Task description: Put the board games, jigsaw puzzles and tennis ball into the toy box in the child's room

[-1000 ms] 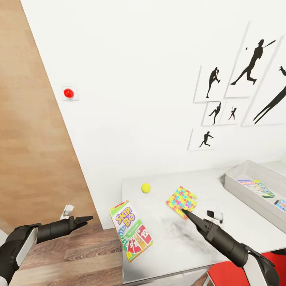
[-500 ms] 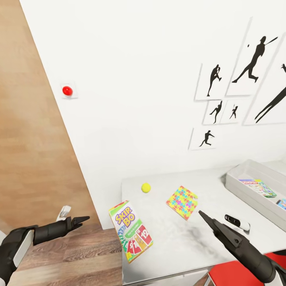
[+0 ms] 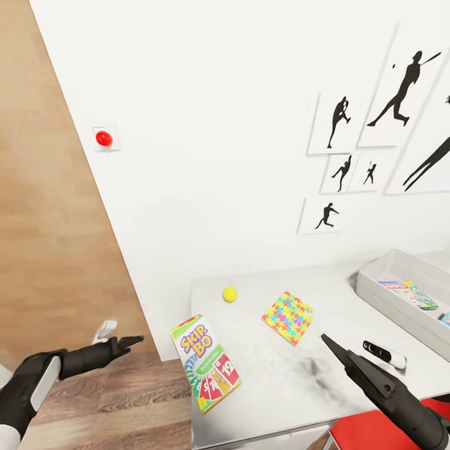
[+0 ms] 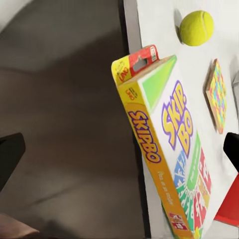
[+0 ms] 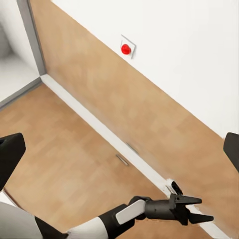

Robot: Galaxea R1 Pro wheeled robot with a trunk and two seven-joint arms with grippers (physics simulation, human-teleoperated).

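The Skip-Bo box [image 3: 206, 364] overhangs the table [image 3: 350, 294] edge, long axis toward us — left gripper [image 3: 128, 342] nearer, released and empty; right gripper's [image 3: 327, 342] jaws I cannot tell.

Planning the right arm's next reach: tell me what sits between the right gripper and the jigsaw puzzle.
Nothing: in the head view, only bare table top separates the right gripper from the jigsaw puzzle.

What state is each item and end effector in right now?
Skip-Bo box: flat, overhanging table edge.
Tennis ball: loose on table.
Jigsaw puzzle: flat on table.
Toy box: holds game boxes.
Left end effector: open, empty.
Right end effector: cannot tell, empty.
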